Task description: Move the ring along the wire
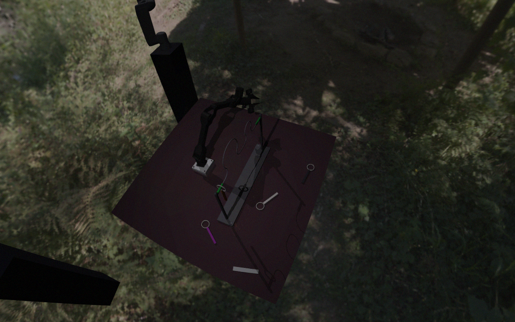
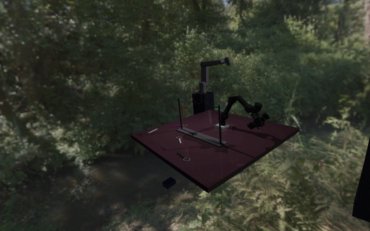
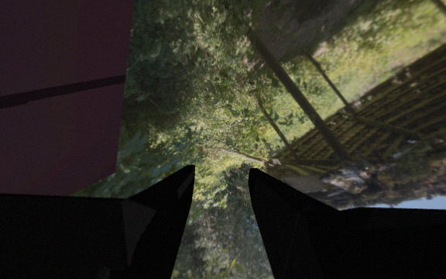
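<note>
The ring [image 1: 217,186] [image 2: 182,109] with the orange handle [image 1: 224,195] hangs around the green part [image 1: 219,190] beside one post [image 1: 222,205] [image 2: 180,116], handle down. The thin grey wire [image 1: 238,153] curves over to the other green part [image 1: 258,120] [image 2: 215,106] at the far post [image 1: 261,134] [image 2: 220,123]. My gripper [image 1: 259,100] [image 3: 221,173] is partly open with nothing between its fingers. It is in the air past the far post's end of the wire, well away from the ring. The wrist view shows neither ring nor wire.
Loose rings with a magenta handle [image 1: 211,235] [image 2: 176,126], a white handle [image 1: 270,198] [image 2: 180,141] and a dark handle [image 1: 306,177] [image 2: 181,155] lie on the table, as does a pale bar [image 1: 245,270] [image 2: 152,130]. Dark pedestals [image 1: 175,76] [image 1: 51,280] with other arms stand beyond the table.
</note>
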Action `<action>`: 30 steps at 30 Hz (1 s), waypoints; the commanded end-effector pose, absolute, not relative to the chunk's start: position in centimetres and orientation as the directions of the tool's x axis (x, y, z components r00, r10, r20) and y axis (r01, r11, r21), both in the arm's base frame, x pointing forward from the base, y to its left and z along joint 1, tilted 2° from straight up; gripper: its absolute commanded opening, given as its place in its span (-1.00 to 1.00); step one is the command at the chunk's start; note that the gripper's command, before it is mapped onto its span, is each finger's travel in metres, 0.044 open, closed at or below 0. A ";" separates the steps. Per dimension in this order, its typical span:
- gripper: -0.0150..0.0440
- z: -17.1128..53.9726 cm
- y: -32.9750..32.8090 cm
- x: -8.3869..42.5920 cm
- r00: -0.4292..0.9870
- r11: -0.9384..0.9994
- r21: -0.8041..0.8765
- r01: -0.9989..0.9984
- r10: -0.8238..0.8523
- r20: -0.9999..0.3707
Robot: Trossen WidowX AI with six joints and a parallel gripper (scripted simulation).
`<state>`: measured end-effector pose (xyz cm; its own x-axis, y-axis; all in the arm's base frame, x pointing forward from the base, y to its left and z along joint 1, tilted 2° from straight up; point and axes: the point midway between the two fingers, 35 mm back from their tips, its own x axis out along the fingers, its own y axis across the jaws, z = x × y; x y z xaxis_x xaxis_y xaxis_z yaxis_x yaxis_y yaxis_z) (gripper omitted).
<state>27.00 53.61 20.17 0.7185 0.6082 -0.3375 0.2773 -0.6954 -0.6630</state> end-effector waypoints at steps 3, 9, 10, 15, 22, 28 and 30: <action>0.05 19.4 51.6 28.4 0.674 -0.646 -0.739 0.191 0.633 -0.380; 0.05 18.1 49.5 29.6 0.626 -0.605 -0.791 0.087 0.651 -0.429; 0.05 17.9 49.1 29.8 0.618 -0.599 -0.798 0.069 0.654 -0.437; 0.05 16.9 47.1 30.5 0.577 -0.566 -0.824 -0.028 0.664 -0.475; 0.05 15.5 44.2 31.3 0.518 -0.516 -0.838 -0.178 0.675 -0.526; 0.05 14.4 41.5 31.6 0.464 -0.468 -0.827 -0.312 0.685 -0.562; 0.05 14.0 40.6 31.7 0.445 -0.450 -0.818 -0.358 0.688 -0.573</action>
